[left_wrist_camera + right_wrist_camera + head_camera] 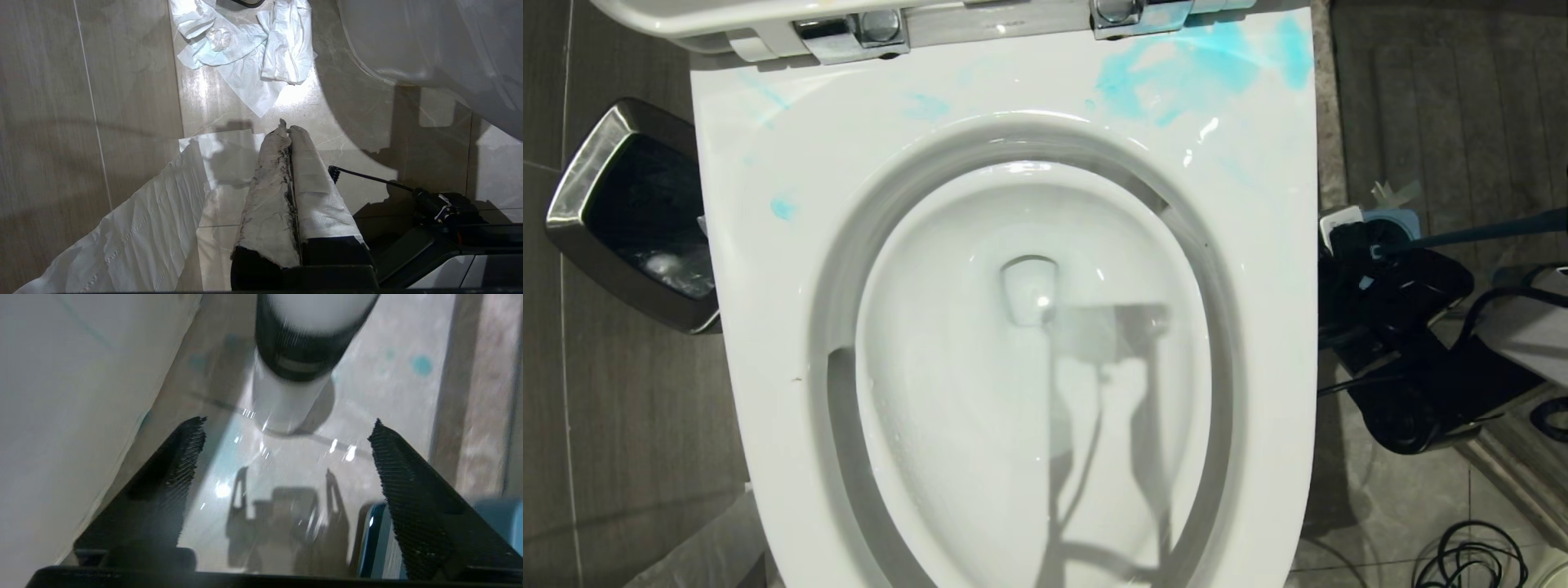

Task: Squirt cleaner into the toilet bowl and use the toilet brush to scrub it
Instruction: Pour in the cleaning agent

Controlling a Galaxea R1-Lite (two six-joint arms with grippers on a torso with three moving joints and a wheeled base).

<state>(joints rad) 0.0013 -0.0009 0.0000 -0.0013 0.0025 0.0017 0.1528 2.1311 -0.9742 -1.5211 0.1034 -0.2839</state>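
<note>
Toilet bowl point(1029, 351) filled the head view, with blue cleaner smears point(1192, 69) on its rim. Beside it, near the floor, my right gripper point(286, 457) stood spread wide and empty before a white, black-banded holder point(294, 367). My left gripper point(291, 163), paper-wrapped, was clenched.

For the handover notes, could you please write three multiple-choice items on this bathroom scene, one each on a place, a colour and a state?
1. Where is the waste bin?
A. On the robot's left of the toilet
B. On its right
C. Inside the bowl

2. What colour are the smears on the toilet rim?
A. Red
B. Blue-green
C. Yellow

3. How do the right gripper fingers stand?
A. Shut on a cloth
B. Shut on the brush
C. Apart, holding nothing

Answers: 1 A, the bin stands left of the toilet in the head view. 2 B, the smears lie near the hinge. 3 C, bare floor shows between them.
</note>
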